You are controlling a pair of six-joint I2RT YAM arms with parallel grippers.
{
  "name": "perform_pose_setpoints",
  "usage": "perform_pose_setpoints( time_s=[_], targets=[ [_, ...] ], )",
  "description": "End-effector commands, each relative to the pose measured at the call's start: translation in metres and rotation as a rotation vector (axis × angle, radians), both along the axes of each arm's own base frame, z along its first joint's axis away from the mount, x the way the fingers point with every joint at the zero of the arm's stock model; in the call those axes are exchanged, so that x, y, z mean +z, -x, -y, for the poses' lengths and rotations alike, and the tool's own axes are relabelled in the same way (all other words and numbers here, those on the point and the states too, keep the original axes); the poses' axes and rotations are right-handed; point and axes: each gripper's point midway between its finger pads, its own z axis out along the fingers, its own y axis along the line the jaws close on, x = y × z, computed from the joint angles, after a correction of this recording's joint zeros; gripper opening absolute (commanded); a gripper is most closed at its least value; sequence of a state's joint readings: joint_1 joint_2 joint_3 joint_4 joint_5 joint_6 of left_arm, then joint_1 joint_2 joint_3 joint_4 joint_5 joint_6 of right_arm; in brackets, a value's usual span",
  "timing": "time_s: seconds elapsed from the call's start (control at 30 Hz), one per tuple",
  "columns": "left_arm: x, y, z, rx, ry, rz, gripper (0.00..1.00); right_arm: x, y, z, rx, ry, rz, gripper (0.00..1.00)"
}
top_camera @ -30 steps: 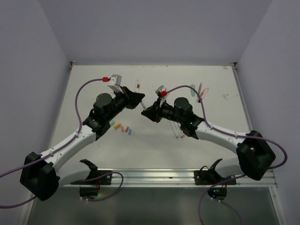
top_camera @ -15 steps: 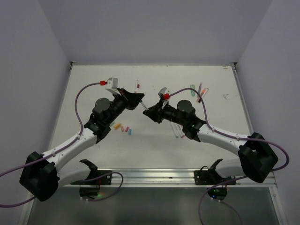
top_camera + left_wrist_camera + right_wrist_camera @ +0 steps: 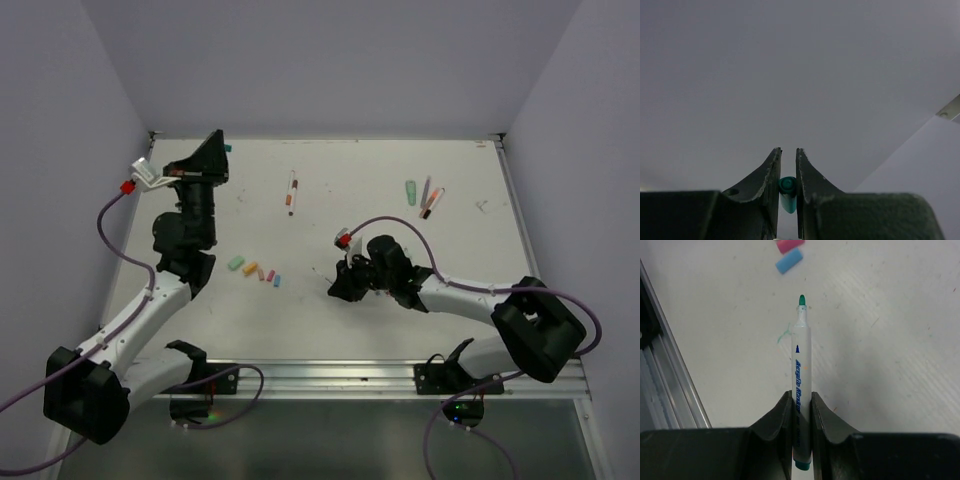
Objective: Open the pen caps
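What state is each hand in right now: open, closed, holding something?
Left hand: closed on a teal pen cap.
Right hand: closed on an uncapped green-tipped pen.

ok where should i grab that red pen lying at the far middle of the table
Take the red-tipped pen by its barrel mid-length, coming straight down from above and closing across it from left and right. It lies flat, running near-to-far, with another pen right beside it.

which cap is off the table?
The teal cap, pinched between the left fingers, held in the air; the five loose caps lie in a row on the table.
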State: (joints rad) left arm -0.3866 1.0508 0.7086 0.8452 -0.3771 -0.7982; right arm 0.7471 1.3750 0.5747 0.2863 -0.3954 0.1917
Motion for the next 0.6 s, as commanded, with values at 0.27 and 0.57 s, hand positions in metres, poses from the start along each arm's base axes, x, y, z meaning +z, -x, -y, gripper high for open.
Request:
perform_pose_setpoints(
  time_s=[0.27,0.57],
  targets=[
    [0.023,0.006,0.019,-0.071,-0.147,-0.019,0.0,-0.002,0.002,0.018,-0.077,0.085,-0.058,0.0],
    [-0.166,0.013,0.097,-0.518,-0.529,-0.695,0.0,-0.031,-0.022,0.064,-0.381,0.338,-0.131,0.0]
  ],
)
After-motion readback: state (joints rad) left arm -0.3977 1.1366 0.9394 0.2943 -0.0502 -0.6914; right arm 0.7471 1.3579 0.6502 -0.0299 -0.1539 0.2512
